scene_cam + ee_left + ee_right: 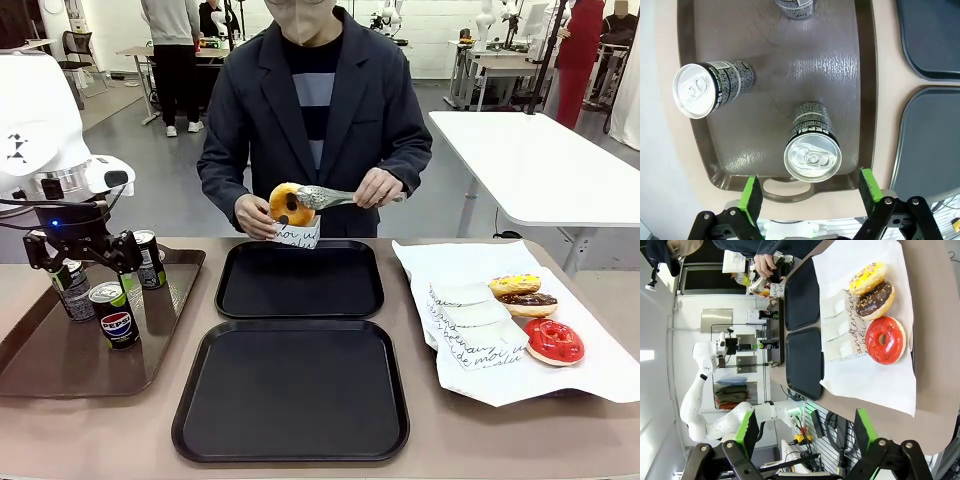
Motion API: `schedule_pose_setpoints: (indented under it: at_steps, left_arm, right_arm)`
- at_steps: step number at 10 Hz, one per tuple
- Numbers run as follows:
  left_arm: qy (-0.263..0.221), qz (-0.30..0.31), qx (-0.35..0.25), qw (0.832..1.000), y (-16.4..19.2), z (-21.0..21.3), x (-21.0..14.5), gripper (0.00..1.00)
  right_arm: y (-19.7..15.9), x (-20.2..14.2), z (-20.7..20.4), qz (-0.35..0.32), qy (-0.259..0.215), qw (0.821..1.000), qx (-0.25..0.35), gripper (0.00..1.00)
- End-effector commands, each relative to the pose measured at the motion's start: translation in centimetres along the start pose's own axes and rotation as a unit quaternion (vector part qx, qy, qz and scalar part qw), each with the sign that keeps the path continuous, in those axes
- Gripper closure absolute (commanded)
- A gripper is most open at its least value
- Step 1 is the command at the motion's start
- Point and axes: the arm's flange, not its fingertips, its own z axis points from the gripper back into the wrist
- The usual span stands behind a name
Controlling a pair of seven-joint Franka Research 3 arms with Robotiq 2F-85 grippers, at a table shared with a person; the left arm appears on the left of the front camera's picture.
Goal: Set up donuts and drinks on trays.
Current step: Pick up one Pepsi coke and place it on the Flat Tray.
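- The Pepsi can (812, 145) stands on the brown tray (780, 75), lower middle of the left wrist picture.
- The left gripper (810, 189) hangs above it, fingers apart, empty.
- The right gripper (806, 430) is apart and empty too.
- Up top in the front picture, a person's tongs (330, 197) hold a donut (288, 202).

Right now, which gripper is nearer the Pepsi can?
Left. The left gripper hangs open above the Pepsi can on the brown tray; the right gripper is far off on the other side, by the donuts.
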Motion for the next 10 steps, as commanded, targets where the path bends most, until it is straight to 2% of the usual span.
schedule_pose_setpoints:
  at_steps: [1, 2, 3, 6, 10]
  left_arm:
    - [0.001, 0.005, 0.013, 1.000, -0.1, 0.0, -0.1, 0.00]
    - [0.000, 0.000, 0.000, 1.000, 0.0, 0.0, 0.0, 0.00]
    - [-0.023, -0.003, -0.010, 1.000, 0.1, -0.2, 0.2, 0.00]
    - [-0.051, -0.004, -0.005, 0.999, 0.6, -1.8, 0.8, 0.00]
    - [-0.039, 0.001, -0.002, 0.999, 0.9, -4.1, 2.4, 0.00]
  right_arm:
    - [-0.1, 0.0, 0.1, 0.010, -0.003, 1.000, 0.009, 0.00]
    - [-0.1, 0.0, 0.1, 0.010, -0.003, 1.000, 0.009, 0.00]
    - [-0.1, 0.0, 0.1, 0.010, -0.003, 1.000, 0.009, 0.00]
    - [-0.1, 0.0, 0.1, 0.010, -0.003, 1.000, 0.009, 0.00]
    - [-0.1, 0.0, 0.1, 0.010, -0.003, 1.000, 0.009, 0.00]
